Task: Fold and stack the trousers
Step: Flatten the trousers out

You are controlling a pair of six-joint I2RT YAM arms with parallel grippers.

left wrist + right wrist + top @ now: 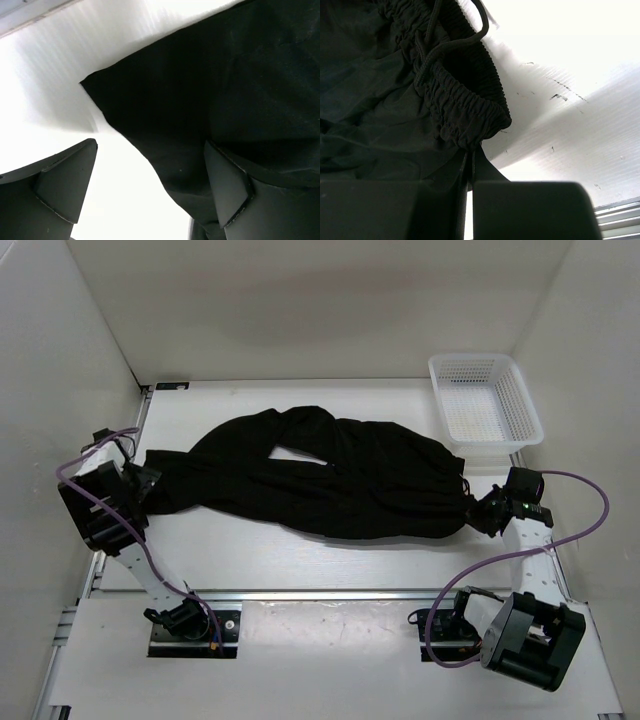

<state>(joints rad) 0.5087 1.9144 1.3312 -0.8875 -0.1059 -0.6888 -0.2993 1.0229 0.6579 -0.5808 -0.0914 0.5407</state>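
The black trousers (330, 475) lie crumpled across the table, leg ends at the left and waistband at the right. My left gripper (146, 486) is at the leg end. In the left wrist view it (150, 192) is open wide, and a corner of the black leg cloth (200, 100) reaches between the jaws, by the right finger (227, 187). My right gripper (482, 510) is at the waistband end. In the right wrist view it (470, 161) is shut on the gathered elastic waistband (465, 112), whose drawcord (470, 30) lies loose.
A white mesh basket (485, 400) stands at the back right corner, just beyond the waistband. White walls enclose the table at left, back and right. The aluminium rail (320, 593) runs along the near edge between the arm bases.
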